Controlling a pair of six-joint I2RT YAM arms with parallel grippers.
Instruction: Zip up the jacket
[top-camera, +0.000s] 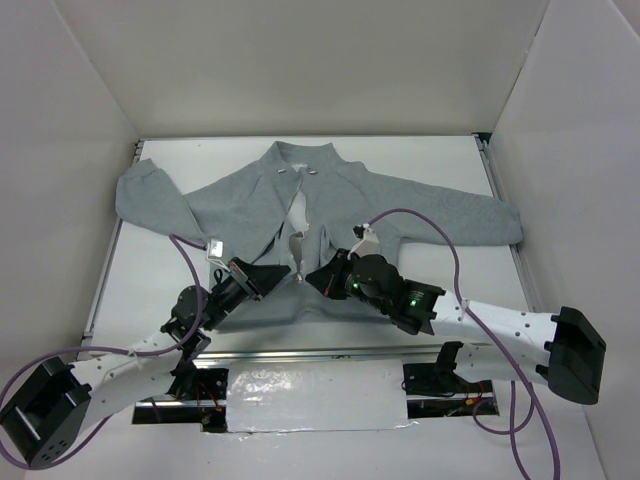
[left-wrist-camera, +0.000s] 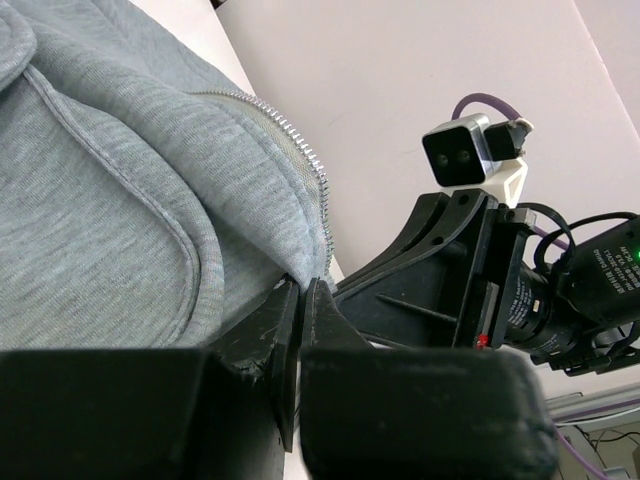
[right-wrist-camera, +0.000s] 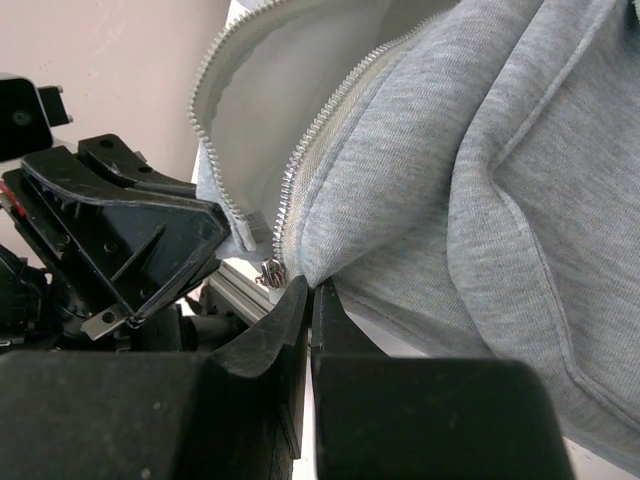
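The light-grey fleece jacket (top-camera: 400, 210) lies spread on the white table (top-camera: 420, 155), collar at the far side, its front parted along the centre zipper (top-camera: 297, 228). My left gripper (top-camera: 283, 272) is shut on the jacket's left front edge at the bottom hem (left-wrist-camera: 300, 270), just under the zipper teeth (left-wrist-camera: 305, 155). My right gripper (top-camera: 315, 277) is shut on the right front's bottom corner (right-wrist-camera: 330, 255). The metal zipper slider (right-wrist-camera: 270, 272) hangs right beside its fingertips. The two grippers face each other, almost touching.
White walls enclose the table on three sides. A metal rail and a strip of silver foil (top-camera: 315, 395) run along the near edge. Purple cables (top-camera: 420, 215) loop over the jacket's right half. The sleeves reach toward both side walls.
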